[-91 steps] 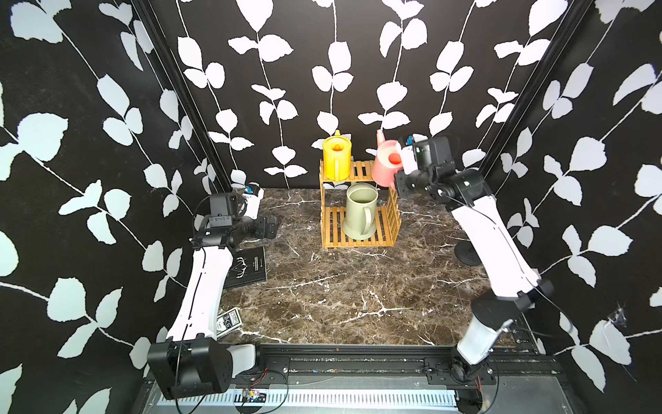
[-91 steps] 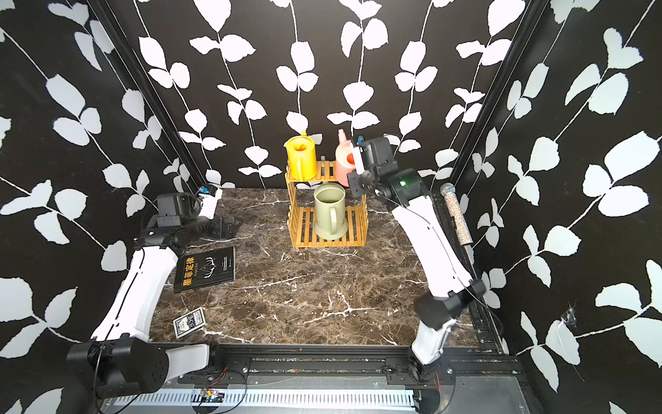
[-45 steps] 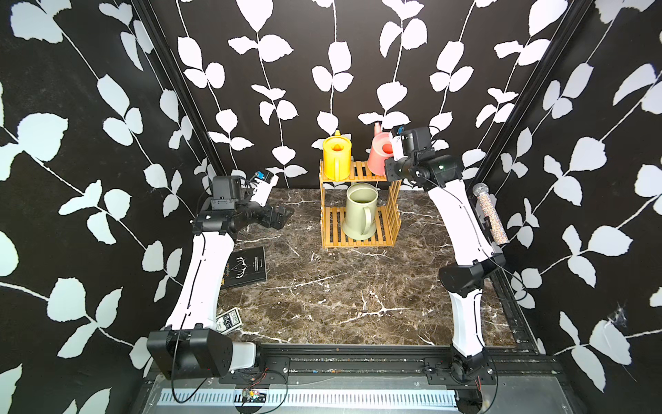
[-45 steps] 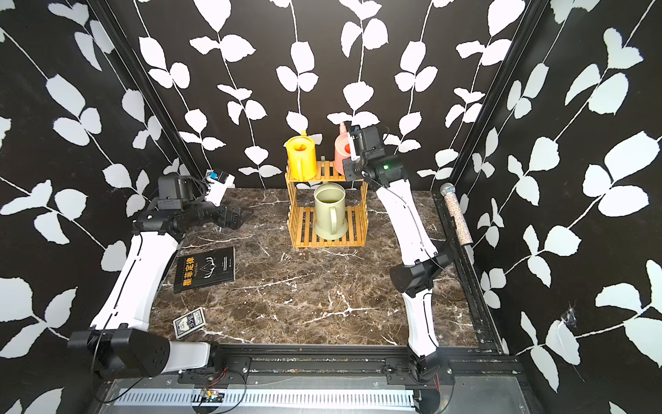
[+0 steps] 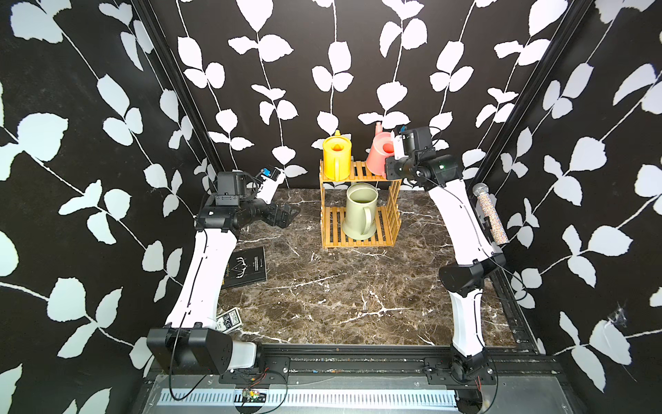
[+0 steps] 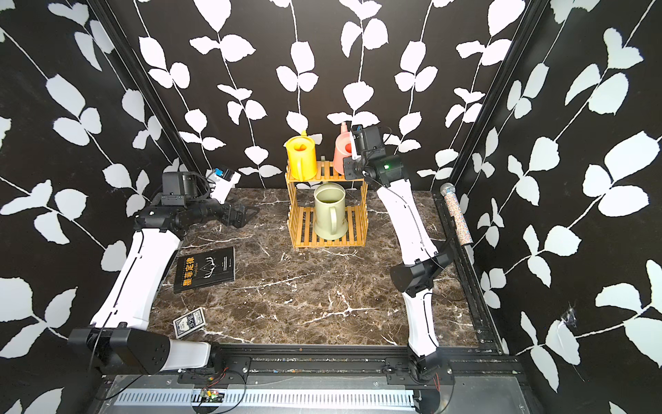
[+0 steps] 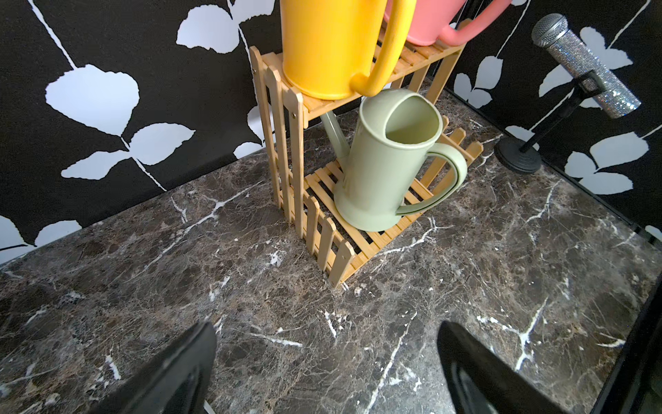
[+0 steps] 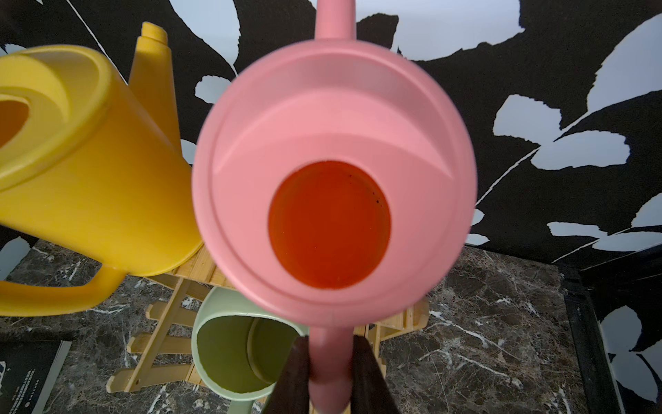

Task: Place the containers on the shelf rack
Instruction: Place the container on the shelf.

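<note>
**1.** Deck of playing cards point(image 6: 188, 321). Lower left in a top view, flat on the marble desk point(image 6: 322, 297).

**2.** Black book point(image 6: 205, 269). Left of centre, flat on the desk, just beyond the cards.

**3.** Left claw point(image 7: 325, 324). Jaws spread wide, nothing held. It hovered over bare desk, left of the rack and well apart from it.

**4.** Shelf rack point(image 5: 327, 229). Centre of both top views, near the back wall. On its lower tier stood the sage-green watering can point(image 5: 360, 211), upright, handle to the front, spout to the rear.

**5.** Glitter microphone point(image 5: 490, 211). On a stand at the right edge of the desk.

**6.** Yellow watering can point(image 5: 336, 157). Upper tier, left end, upright, handle to the front.

**7.** Pink watering can point(image 8: 333, 143). Upper tier, right end, close beside the yellow one and leaning slightly.
- Whether its base sat fully on the slats could not be told.
- Its spout-to-handle axis ran front to back. In the right wrist view the spout was at top centre, toward the wall, and the handle at bottom centre.

**8.** Right claw point(image 8: 329, 358). Nearly closed, pinching the pink can's handle from the front.

**Note.** This was judged to be the last placement. The pink can lay straight ahead of the right claw, and the right arm was by far the nearer. Letting go and backing off would probably follow the handle's line toward the front, clear of the yellow can.
</note>
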`<state>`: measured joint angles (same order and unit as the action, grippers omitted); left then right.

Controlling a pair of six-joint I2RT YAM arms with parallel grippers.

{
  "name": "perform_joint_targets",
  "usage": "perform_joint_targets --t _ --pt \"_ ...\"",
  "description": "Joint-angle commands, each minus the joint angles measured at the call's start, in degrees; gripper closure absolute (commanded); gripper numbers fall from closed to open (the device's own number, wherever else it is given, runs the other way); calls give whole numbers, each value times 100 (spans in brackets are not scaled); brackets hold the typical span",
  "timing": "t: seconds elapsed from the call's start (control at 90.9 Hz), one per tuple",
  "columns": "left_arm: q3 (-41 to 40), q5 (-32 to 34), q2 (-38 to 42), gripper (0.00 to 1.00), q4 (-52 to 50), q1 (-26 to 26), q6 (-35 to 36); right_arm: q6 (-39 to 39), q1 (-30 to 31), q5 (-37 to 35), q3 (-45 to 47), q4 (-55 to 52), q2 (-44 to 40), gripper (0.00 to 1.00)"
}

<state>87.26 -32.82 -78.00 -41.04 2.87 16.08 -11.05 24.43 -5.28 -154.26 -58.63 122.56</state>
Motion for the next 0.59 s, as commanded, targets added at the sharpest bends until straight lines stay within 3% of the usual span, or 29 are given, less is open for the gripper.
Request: perform_joint_targets --t 0.0,0.583 --pt "111 -119 4 2 -110 31 -77 -98 18 -7 -120 103 -167 92" --pt "28 -120 -17 1 -36 30 -153 -6 124 -100 -113 139 -85 76"
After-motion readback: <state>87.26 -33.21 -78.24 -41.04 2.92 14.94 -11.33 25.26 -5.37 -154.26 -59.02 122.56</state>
